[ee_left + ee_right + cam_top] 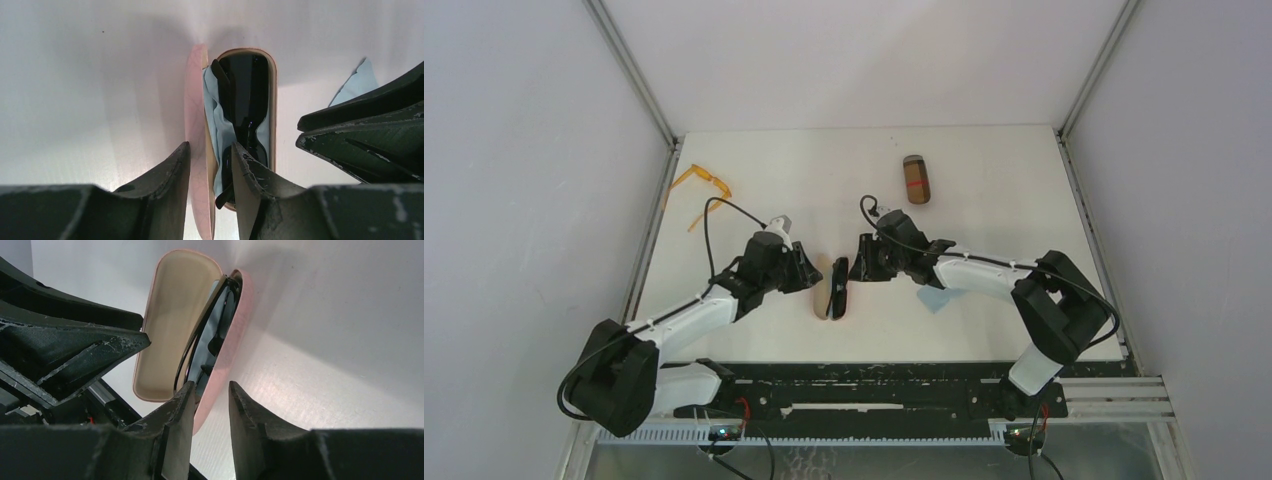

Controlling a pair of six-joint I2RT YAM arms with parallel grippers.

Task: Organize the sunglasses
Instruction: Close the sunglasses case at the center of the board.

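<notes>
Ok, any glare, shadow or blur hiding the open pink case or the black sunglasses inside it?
Top external: even soft light, faint shadows, sharp, though the open pink oblong case is small. Left wrist: small glints on the black dark-lensed sunglasses, white table washed pale, the left gripper's fingers dark. Right wrist: bright patch beyond the case, soft shadow to its right; nothing hidden.

In the table (1004,200) centre the open pink case (829,290) lies close between the left gripper (210,165) and the right gripper (212,400), so no passage is left there. A cloth (936,300) lies beside the right arm. On the far side there is wide free room between the orange glasses (704,185) (close to the left wall) and the brown case (916,179).
</notes>
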